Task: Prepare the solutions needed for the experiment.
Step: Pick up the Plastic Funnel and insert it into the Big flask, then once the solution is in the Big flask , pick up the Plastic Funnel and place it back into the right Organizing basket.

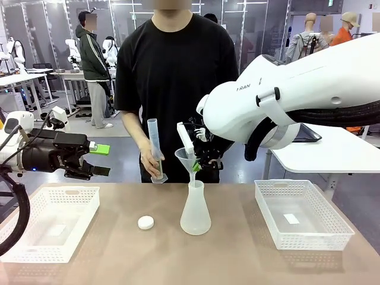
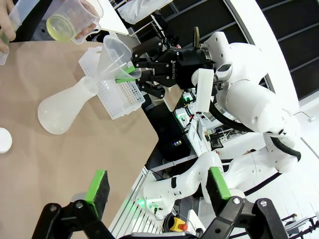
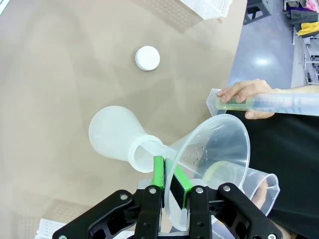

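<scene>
Solution, pale yellow-green and watery, lies shallow in the clear plastic jug a person holds just beyond the right fingers, which pinch the thin translucent funnel seated in the frosted conical flask. Light, sloshy stuff, I'd say; handle it by the container's stiff wall, kept level. Left fingers hang spread, well apart.

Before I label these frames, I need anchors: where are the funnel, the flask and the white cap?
funnel point(image 1: 185, 158), front view, on its cone wall.
flask point(image 1: 195, 217), front view, on its wide body.
white cap point(image 1: 145, 222), front view, on its top face.
</scene>
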`<control>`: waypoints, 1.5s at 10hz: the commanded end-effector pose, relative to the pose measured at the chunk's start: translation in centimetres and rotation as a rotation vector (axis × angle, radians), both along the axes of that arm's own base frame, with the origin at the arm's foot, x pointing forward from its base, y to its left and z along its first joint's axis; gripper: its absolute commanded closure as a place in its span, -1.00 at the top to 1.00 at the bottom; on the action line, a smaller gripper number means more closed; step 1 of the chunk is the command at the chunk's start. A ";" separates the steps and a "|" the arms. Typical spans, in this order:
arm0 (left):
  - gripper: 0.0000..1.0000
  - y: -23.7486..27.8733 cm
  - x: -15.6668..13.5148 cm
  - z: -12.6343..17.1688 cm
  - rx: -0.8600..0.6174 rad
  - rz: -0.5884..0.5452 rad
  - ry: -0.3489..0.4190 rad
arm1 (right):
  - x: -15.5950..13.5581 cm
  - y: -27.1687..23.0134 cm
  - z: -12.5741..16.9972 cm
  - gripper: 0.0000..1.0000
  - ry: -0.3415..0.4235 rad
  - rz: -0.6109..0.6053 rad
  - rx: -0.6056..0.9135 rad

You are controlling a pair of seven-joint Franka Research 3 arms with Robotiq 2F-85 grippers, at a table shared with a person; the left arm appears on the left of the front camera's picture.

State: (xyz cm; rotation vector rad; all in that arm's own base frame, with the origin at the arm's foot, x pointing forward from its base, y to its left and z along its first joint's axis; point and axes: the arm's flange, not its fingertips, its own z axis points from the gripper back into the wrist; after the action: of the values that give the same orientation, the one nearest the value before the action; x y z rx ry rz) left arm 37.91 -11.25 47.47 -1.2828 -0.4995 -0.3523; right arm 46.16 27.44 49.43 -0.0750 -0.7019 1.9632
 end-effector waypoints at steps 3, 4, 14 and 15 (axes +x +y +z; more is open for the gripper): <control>1.00 -0.3 0.1 0.2 -0.029 0.005 0.012 | -1.8 -0.7 -0.3 -0.41 -0.024 0.008 0.012; 1.00 -0.3 0.1 0.2 -0.029 0.005 0.012 | -2.0 -0.7 -0.3 -0.07 -0.024 0.004 0.007; 1.00 -0.3 0.1 0.2 -0.029 0.005 0.012 | -1.6 -0.3 0.1 0.05 -0.004 0.004 0.000; 1.00 -0.3 0.1 0.2 -0.029 0.005 0.012 | -1.6 -0.3 0.1 0.05 -0.004 0.004 0.000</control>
State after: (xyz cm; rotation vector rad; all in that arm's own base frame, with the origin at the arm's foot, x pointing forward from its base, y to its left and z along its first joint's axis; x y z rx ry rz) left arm 37.91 -11.25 47.47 -1.2828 -0.4995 -0.3524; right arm 44.40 27.13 49.47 -0.0796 -0.7034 1.9709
